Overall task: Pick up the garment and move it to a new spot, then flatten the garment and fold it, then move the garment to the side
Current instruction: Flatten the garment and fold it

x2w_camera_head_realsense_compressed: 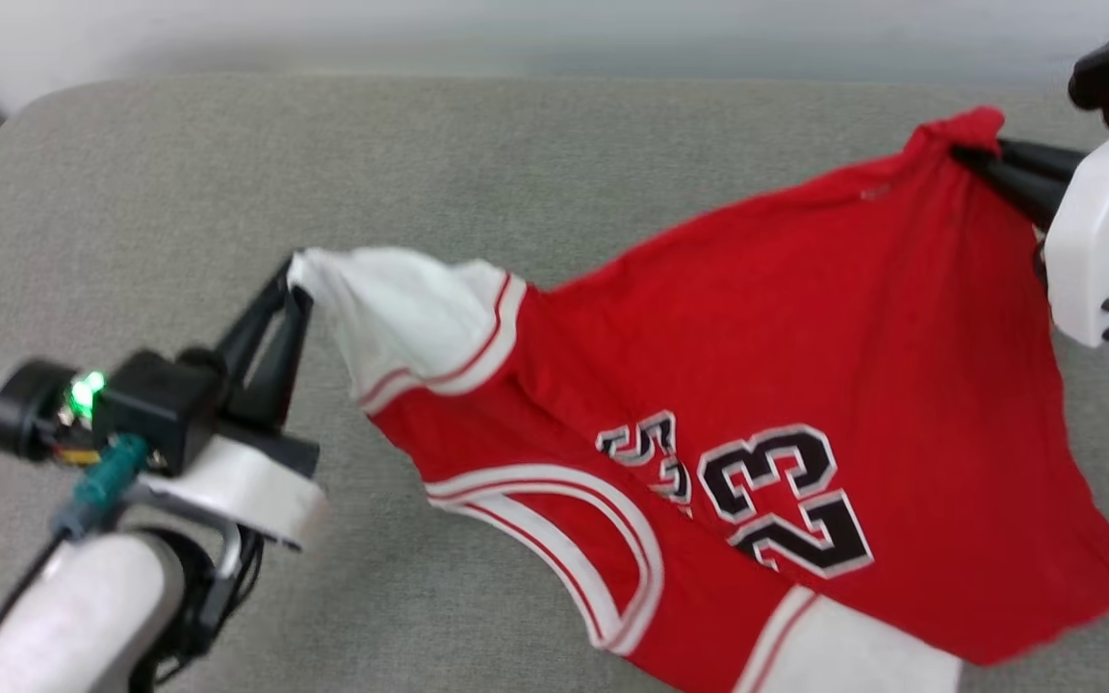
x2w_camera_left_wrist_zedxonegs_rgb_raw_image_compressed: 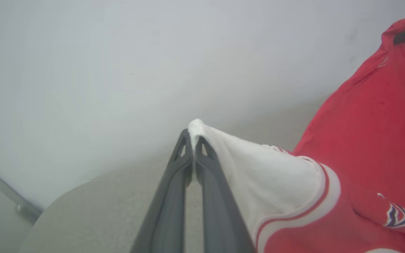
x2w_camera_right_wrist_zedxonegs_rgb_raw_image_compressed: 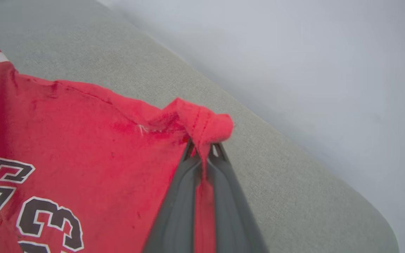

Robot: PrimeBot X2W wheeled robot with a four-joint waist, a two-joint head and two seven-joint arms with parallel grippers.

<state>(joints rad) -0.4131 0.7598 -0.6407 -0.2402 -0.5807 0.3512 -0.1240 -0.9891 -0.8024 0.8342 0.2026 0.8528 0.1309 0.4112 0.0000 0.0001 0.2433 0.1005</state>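
Early in the first step, by the look of it. Holds the garment [x2w_camera_head_realsense_compressed: 805, 366] up and spread between both arms above the grey pad [x2w_camera_head_realsense_compressed: 227, 173], with the lettering facing the head camera. Hard to tell whether the low, sagging edge touches the pad. Not yet laid in a new spot. Flattening, folding and moving aside all left to do.

Pinches the tip of a white sleeve with the left gripper [x2w_camera_head_realsense_compressed: 296, 277], with fingers pressed tight together on the cloth. Clamps a bunched red corner with the right gripper [x2w_camera_head_realsense_compressed: 967, 156], likewise closed, with a strip of red fabric caught between the fingers in the right wrist view. Keeps the top edge nearly taut from one grip to the other.
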